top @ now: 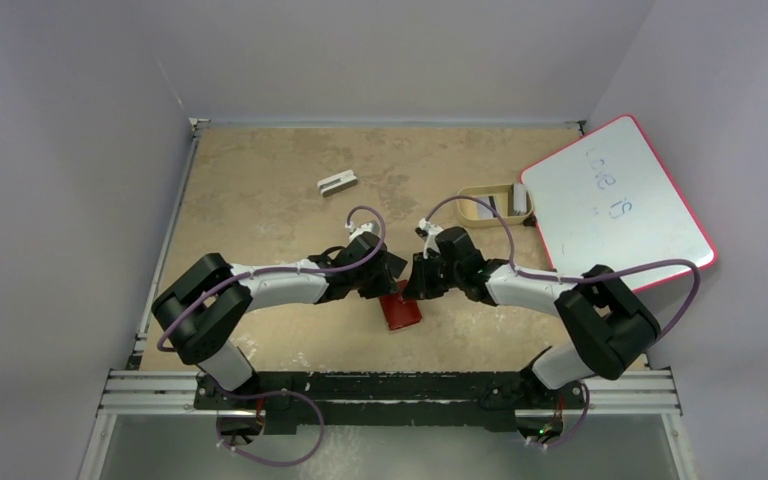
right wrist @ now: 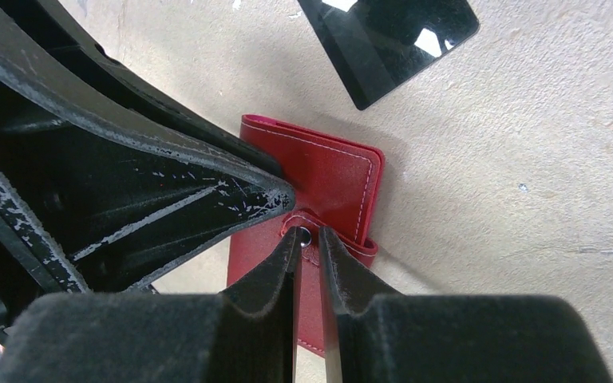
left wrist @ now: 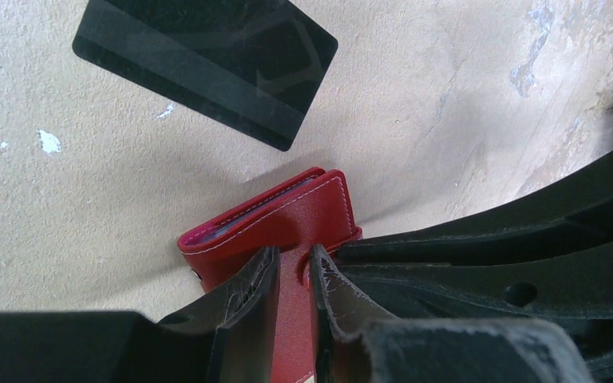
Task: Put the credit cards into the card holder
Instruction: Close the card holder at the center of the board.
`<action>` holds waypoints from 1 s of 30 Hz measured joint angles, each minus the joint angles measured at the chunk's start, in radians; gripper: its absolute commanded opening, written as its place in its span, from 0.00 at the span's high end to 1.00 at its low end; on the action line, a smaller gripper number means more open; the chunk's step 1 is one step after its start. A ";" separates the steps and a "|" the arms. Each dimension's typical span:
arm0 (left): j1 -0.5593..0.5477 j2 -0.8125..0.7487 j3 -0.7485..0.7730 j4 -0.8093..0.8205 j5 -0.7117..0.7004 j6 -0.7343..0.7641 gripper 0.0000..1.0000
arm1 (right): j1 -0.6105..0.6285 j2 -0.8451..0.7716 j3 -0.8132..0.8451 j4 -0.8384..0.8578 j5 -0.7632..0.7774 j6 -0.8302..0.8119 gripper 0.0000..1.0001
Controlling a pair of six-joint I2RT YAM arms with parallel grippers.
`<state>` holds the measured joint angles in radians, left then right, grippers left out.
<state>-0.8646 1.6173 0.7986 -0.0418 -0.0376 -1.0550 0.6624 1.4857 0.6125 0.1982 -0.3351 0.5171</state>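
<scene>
The red card holder (top: pixel 401 312) lies on the table between both arms. In the left wrist view the card holder (left wrist: pixel 287 215) shows a pale card edge in its top pocket, and my left gripper (left wrist: pixel 294 259) is part open at its red flap. In the right wrist view my right gripper (right wrist: pixel 309 235) is shut on the holder's snap strap, right at the small metal button, with the holder's body (right wrist: pixel 331 171) just beyond. A black credit card (left wrist: pixel 207 68) lies flat on the table past the holder; the black credit card (right wrist: pixel 387 36) also shows there. The two grippers (top: pixel 392 283) (top: pixel 417 288) almost touch.
A tan oval tray (top: pixel 472 194) with cards stands at the back right, beside a red-rimmed whiteboard (top: pixel 615 205) leaning over the table's right edge. A small grey-white block (top: pixel 337 182) lies at the back centre-left. Purple cables loop over both arms.
</scene>
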 measured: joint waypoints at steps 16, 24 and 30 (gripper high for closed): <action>-0.002 0.004 0.000 0.010 0.001 0.000 0.80 | 0.028 0.000 0.053 -0.119 0.005 -0.067 0.85; -0.002 0.004 0.000 0.010 0.005 -0.002 0.80 | 0.033 0.000 0.068 -0.159 0.012 -0.077 0.85; -0.002 -0.030 -0.009 -0.005 0.030 -0.028 0.71 | 0.038 -0.021 0.068 -0.178 0.043 -0.053 0.83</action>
<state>-0.8665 1.5871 0.7895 -0.0467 -0.0074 -1.0828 0.7002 1.4647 0.6804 0.0200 -0.2920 0.4637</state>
